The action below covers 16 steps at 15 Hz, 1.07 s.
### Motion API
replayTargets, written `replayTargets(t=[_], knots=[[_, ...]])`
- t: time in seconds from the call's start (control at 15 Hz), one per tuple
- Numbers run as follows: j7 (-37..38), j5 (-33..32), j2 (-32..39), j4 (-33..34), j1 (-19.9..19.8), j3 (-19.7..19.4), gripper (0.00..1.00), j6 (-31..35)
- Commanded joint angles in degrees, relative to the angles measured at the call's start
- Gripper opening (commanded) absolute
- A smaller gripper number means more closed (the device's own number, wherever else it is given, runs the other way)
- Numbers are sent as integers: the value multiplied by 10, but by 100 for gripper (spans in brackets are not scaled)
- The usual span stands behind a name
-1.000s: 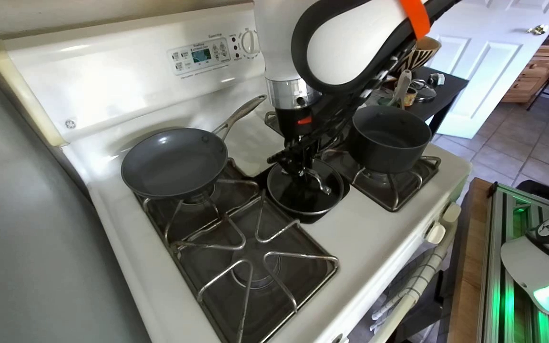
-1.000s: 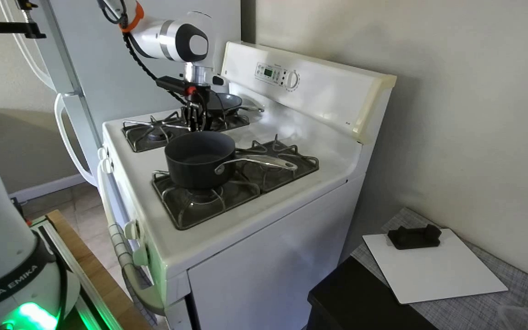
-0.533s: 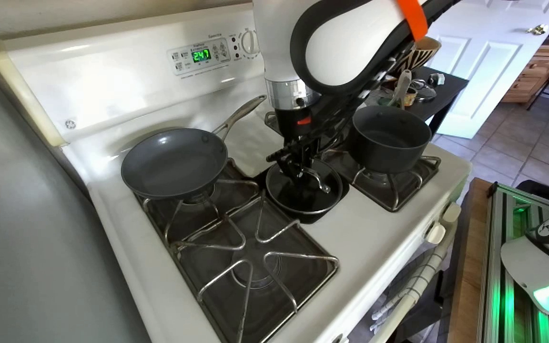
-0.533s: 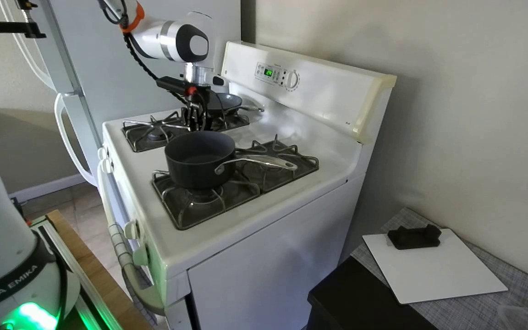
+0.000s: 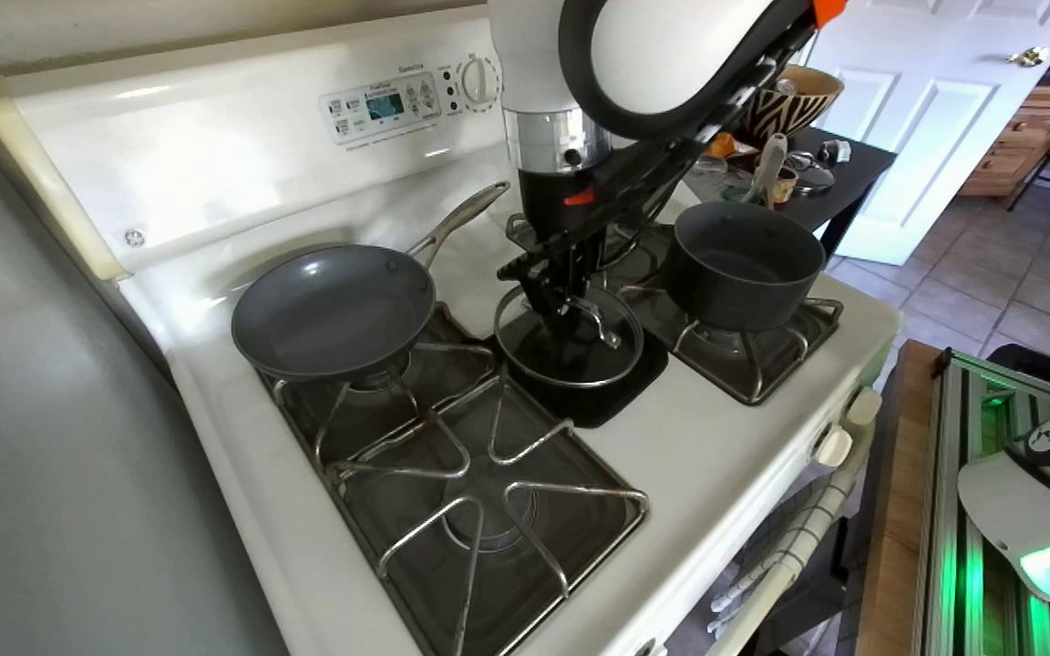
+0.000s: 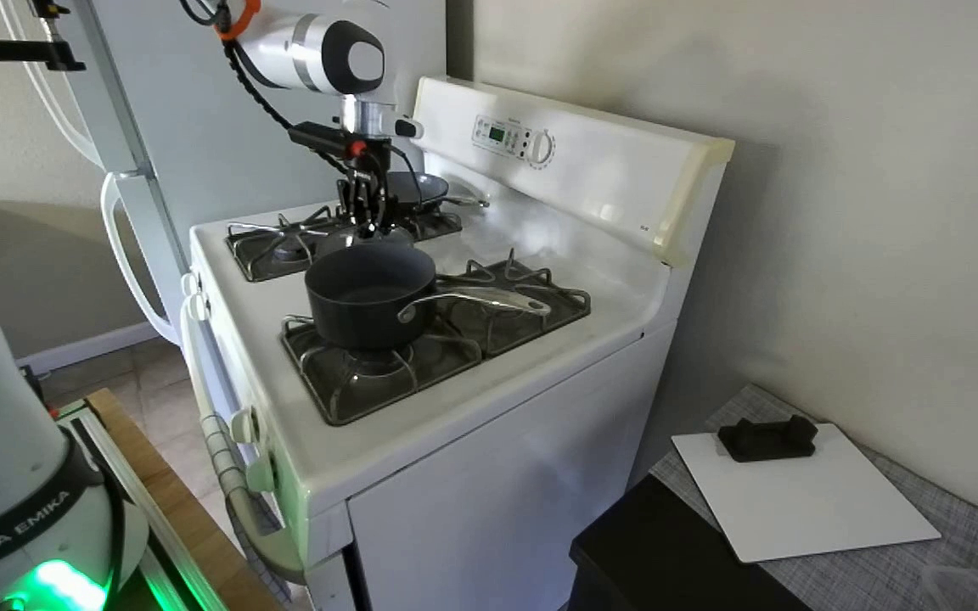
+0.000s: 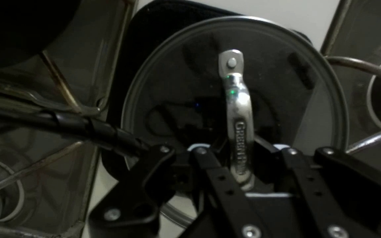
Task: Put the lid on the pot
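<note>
The lid (image 5: 616, 360) is round clear glass with a metal rim and an arched metal handle (image 7: 238, 105). My gripper (image 5: 569, 314) is shut on this handle, one finger on each side, and the lid hangs about level a little above a black pad (image 5: 593, 412) in the stove's middle. In the wrist view the lid (image 7: 184, 76) fills the centre, its near part hidden by my gripper (image 7: 240, 147). The pot (image 5: 748, 264) is dark grey and deep, uncovered, on a burner beside the lid. It hides part of the lid in an exterior view, where the pot (image 6: 370, 297) shows a long metal handle.
A grey frying pan (image 5: 334, 310) stands on a back burner, its handle toward the control panel (image 5: 386, 107). Bare burner grates (image 5: 488, 492) lie in front of it. A dark side table (image 5: 853, 164) with a bowl and utensils is beyond the pot.
My gripper has moved up with the lid in it. The lid has lifted off the black pad, and more of the pad now shows. The pot and frying pan have not moved.
</note>
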Motion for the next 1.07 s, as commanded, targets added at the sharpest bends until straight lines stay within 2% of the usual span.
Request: replayTargets(t=[0.0, 0.33, 0.73, 1.0], knots=[[-18, 16, -45, 0, -3, 7, 0, -32], [-25, 10, -106, -1, -4, 9, 0, -82], [-42, -1, -181, -2, -17, 3, 0, -178], [-87, -7, -200, -5, -36, -12, 0, -204]])
